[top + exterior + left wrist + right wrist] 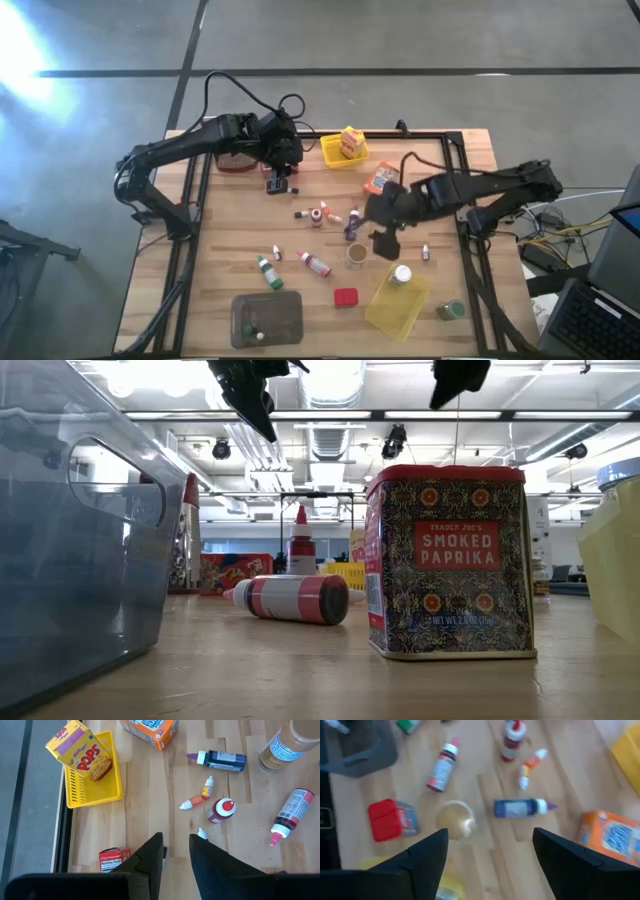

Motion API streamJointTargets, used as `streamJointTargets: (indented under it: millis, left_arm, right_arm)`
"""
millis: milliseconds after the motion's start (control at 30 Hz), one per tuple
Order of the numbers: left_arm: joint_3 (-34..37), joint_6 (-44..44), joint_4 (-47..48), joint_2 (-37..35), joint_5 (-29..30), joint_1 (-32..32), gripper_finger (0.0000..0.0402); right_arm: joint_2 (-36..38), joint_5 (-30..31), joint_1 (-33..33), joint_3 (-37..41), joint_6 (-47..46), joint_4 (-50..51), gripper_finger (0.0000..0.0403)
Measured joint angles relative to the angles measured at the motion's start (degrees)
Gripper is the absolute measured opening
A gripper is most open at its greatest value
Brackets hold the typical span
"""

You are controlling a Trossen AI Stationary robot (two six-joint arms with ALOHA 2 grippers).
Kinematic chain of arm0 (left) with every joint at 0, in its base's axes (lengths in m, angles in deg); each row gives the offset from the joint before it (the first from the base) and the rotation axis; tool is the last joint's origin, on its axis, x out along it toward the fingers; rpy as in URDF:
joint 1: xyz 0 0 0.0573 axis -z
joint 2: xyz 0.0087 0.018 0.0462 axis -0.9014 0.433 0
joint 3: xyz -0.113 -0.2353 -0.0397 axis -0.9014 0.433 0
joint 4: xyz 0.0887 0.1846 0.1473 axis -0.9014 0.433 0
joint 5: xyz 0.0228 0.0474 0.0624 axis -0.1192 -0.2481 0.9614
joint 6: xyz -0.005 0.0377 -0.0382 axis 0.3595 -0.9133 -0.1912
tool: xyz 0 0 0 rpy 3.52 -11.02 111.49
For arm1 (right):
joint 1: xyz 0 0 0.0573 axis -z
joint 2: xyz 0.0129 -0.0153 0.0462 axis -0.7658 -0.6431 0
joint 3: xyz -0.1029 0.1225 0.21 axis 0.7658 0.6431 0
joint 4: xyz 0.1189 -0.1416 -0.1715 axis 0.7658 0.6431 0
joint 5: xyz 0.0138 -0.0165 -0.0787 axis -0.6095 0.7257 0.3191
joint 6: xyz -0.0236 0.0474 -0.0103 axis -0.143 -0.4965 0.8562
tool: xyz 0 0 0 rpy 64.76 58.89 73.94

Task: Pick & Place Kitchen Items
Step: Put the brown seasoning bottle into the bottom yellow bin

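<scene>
Bottles (352, 222), jars and boxes lie scattered mid-table. Right gripper (383, 243) hovers over them, fingers spread, holding nothing. Left gripper (277, 184) hangs near the yellow basket (332, 154), fingers narrowly apart, empty.

Nearest, at right: upright red and dark patterned metal tin labelled smoked paprika (451, 560) on the pale wooden tabletop (300, 670). Just beside it, farther back: small red-and-white striped bottle with a pink tip (290, 598), lying on its side. At left: translucent grey plastic bin wall (80, 530). Behind: upright dark red bottle with a red pointed tip (301, 545); yellow slatted basket (345, 573). Overhead: two dark gripper parts, fingers possibly apart, unclear.
</scene>
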Motion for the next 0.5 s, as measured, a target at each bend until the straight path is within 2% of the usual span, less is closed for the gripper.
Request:
streamJointTargets:
  millis: [200,500]
  left_arm:
    - [0.0,0.0,0.04,0.0,0.0,0.0,0.0099]
    - [0.0,0.0,-0.26,0.0,0.0,0.0,0.0101]
  right_arm:
    - [-2.98,-0.16,-3.85,-0.09,-0.06,-1.46,0.0301]
    - [-9.97,-3.74,-3.82,-0.41,0.24,-1.22,0.0353]
